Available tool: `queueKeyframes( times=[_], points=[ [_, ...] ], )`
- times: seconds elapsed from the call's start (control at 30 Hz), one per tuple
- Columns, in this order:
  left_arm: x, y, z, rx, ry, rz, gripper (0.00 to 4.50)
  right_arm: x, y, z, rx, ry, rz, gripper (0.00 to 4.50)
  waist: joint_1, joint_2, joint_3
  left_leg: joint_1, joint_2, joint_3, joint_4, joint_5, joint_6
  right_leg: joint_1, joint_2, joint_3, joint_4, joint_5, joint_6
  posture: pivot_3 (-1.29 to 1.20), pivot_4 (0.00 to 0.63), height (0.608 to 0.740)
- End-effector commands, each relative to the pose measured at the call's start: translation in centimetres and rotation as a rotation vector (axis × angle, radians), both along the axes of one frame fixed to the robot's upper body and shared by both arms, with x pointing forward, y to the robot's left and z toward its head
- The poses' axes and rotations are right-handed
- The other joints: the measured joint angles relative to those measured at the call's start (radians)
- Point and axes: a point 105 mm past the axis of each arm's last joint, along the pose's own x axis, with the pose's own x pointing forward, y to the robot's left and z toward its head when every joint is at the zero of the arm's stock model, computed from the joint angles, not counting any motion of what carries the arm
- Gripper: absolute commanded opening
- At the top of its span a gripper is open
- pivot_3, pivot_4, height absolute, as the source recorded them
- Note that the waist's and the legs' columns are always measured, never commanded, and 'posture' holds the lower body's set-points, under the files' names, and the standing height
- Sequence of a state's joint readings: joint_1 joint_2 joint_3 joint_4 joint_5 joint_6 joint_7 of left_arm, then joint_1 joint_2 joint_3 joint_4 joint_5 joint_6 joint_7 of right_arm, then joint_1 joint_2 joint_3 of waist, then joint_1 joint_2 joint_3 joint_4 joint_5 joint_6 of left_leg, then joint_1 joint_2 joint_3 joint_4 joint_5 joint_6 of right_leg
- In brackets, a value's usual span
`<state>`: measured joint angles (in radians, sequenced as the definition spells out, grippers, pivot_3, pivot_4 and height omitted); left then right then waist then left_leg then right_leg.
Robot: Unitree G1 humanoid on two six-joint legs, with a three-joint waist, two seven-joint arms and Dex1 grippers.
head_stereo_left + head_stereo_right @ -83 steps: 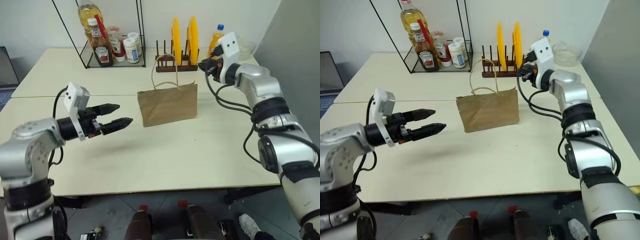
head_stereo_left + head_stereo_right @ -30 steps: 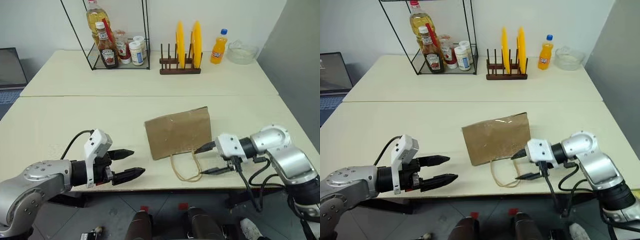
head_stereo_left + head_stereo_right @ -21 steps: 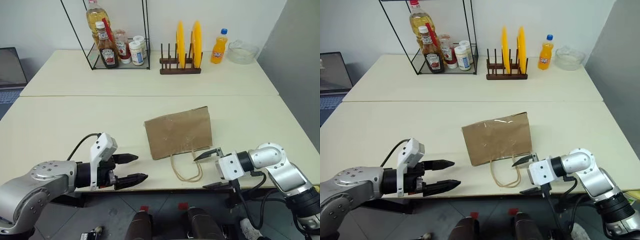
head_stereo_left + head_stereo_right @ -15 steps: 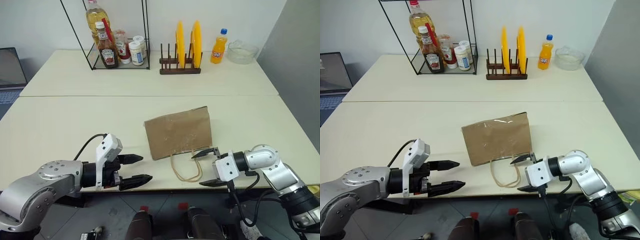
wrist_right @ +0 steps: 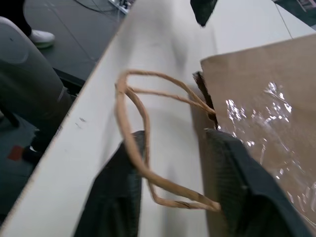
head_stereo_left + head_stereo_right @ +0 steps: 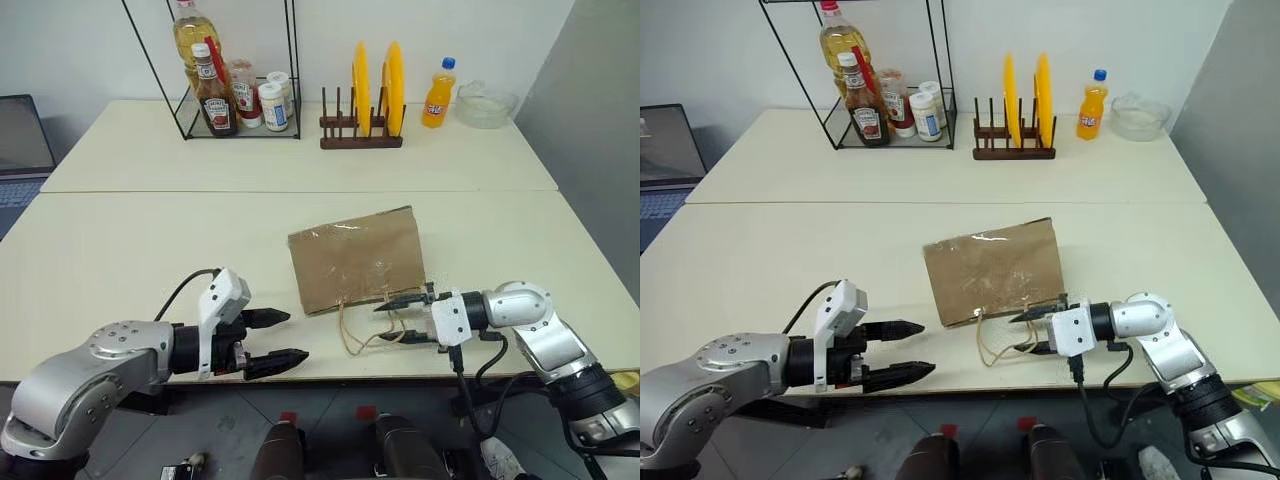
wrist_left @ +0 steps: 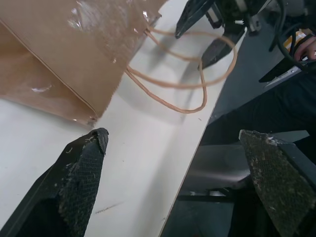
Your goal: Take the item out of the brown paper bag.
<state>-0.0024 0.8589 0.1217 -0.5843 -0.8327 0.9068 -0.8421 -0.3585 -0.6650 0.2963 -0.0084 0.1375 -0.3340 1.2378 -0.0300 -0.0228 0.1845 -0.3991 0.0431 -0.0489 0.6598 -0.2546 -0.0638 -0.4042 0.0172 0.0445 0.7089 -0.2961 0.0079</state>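
The brown paper bag (image 6: 355, 258) lies flat on the counter (image 6: 130, 250) near its front edge, mouth toward the robot, its two tan cord handles (image 6: 365, 335) spilling out in loops toward the edge. The item itself cannot be seen; judging from the task, it sits inside the bag, and the paper bulges only slightly.

The right gripper (image 6: 398, 318) has its fingers part-closed right at the bag's mouth, with a cord loop running between them in the right wrist view; whether they actually pinch the cord or the paper lip cannot be told. The left gripper (image 6: 276, 337) hovers just beside the bag's left corner, fingers spread wide and holding nothing.

The bag is likely thin, light and crinkly, so it will slide and crumple rather than resist a pull. The cords are limp and give little control. The better hold is probably the stiffer folded lip of the mouth, one side pinned or lifted while the other gripper reaches in. A small plastic bottle would be smooth, round and prone to roll; gripping across its body should serve best.
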Motion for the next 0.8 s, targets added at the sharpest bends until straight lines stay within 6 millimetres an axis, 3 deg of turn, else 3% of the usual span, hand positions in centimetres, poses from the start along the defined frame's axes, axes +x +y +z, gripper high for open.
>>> queueKeyframes(
  times=[0.03, 0.1, 0.4, 0.8],
  points=[
    [0.0, -0.3, 0.3, -0.010, -0.028, -0.017, 4.50, -0.5, -0.1, 1.0, 0.023, 0.031, 0.011, 0.63, 0.000, 0.000, 0.000, 0.000, 0.000, 0.000, 0.000, 0.000, 0.000, 0.000, 0.000, 0.000, 0.000, 0.000, 0.000, 0.00, 0.150, 0.740],
    [0.1, -0.3, 0.3, -0.010, -0.029, -0.021, 4.50, -0.7, -0.2, 1.2, 0.019, 0.050, 0.016, 0.02, 0.000, 0.000, 0.000, 0.000, 0.000, 0.000, 0.000, 0.000, 0.000, 0.000, 0.000, 0.000, 0.000, 0.000, 0.000, 0.00, 0.150, 0.740],
    [0.3, -0.7, 0.2, -0.010, -0.039, -0.041, 4.50, -1.9, -0.5, 1.7, -0.011, 0.156, 0.044, 0.02, 0.000, 0.000, 0.000, 0.000, 0.000, 0.000, 0.000, 0.000, 0.000, 0.000, 0.000, 0.000, 0.000, 0.000, 0.000, 0.00, 0.150, 0.740],
    [0.6, -0.7, 0.4, -0.003, -0.054, -0.050, 4.50, -1.6, 0.5, 2.2, 0.024, 0.232, -0.014, 0.02, 0.000, 0.000, 0.000, 0.000, 0.000, 0.000, 0.000, 0.000, 0.000, 0.000, 0.000, 0.000, 0.000, -0.001, 0.001, 0.00, 0.150, 0.740]
  ],
)
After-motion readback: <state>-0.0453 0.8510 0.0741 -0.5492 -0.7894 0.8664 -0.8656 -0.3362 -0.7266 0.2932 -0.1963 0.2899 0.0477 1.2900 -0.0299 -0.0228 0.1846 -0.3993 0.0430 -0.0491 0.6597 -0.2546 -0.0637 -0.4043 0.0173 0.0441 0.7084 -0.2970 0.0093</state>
